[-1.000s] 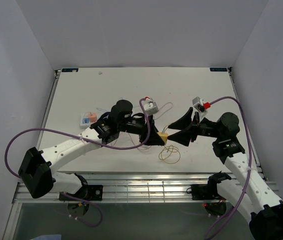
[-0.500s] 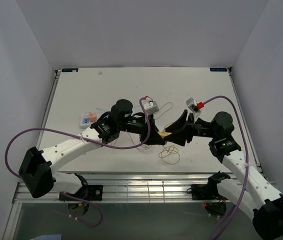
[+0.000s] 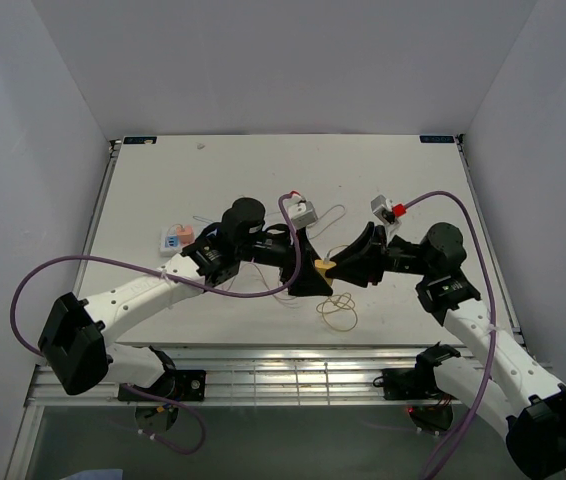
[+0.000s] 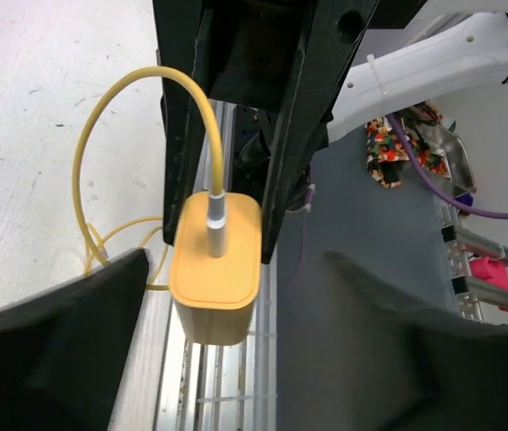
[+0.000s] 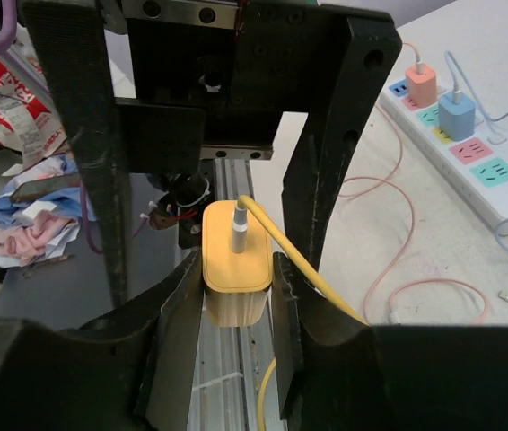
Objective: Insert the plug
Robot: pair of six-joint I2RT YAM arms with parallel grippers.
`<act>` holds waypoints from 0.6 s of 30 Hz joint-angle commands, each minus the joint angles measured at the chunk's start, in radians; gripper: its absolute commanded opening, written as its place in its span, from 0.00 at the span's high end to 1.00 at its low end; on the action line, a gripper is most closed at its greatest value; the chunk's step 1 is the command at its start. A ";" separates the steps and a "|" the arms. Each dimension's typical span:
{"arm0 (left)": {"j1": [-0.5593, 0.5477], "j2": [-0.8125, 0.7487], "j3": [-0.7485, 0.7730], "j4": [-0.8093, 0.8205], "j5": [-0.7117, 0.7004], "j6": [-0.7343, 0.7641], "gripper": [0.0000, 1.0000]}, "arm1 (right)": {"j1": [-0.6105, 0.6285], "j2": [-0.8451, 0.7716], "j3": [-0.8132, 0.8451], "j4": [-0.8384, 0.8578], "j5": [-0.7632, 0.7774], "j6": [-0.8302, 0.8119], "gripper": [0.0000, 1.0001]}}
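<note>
The yellow plug (image 3: 323, 267) with its yellow cable hangs above the table's front middle, where the two arms meet. My right gripper (image 5: 236, 310) is shut on it, and both fingers (image 5: 171, 337) press its sides. In the left wrist view the plug (image 4: 215, 269) sits between those black right fingers. My left gripper (image 4: 236, 368) stands open, with its jaws wide on either side and not touching the plug. From above, the left gripper (image 3: 315, 273) and the right gripper (image 3: 337, 266) face each other. The white power strip (image 5: 474, 175) lies on the table beyond.
The strip holds an orange adapter (image 5: 422, 83) and a blue adapter (image 5: 457, 114), seen from above at the left (image 3: 176, 240). The yellow cable lies coiled (image 3: 338, 308) near the front edge. Thin pink and white cables trail across the table. The metal rail (image 3: 293, 375) runs below the edge.
The right arm moved left and its gripper shut on the plug. The left gripper, shut on the plug before, has opened and let it go.
</note>
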 commanded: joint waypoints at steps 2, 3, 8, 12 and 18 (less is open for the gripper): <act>-0.007 -0.024 0.030 0.002 -0.046 -0.010 0.02 | 0.008 -0.010 -0.004 0.044 0.102 -0.084 0.92; -0.007 -0.047 0.015 0.000 -0.064 -0.010 0.02 | 0.008 -0.009 0.003 0.042 0.116 -0.109 0.92; -0.007 -0.151 -0.005 -0.102 -0.242 -0.013 0.02 | 0.008 0.052 0.045 0.047 0.220 -0.188 0.92; -0.007 -0.249 -0.016 -0.216 -0.629 -0.082 0.02 | 0.008 0.172 0.083 0.153 0.198 -0.285 0.92; 0.004 -0.383 -0.039 -0.445 -1.161 -0.252 0.02 | 0.010 0.360 0.207 0.219 0.182 -0.422 0.92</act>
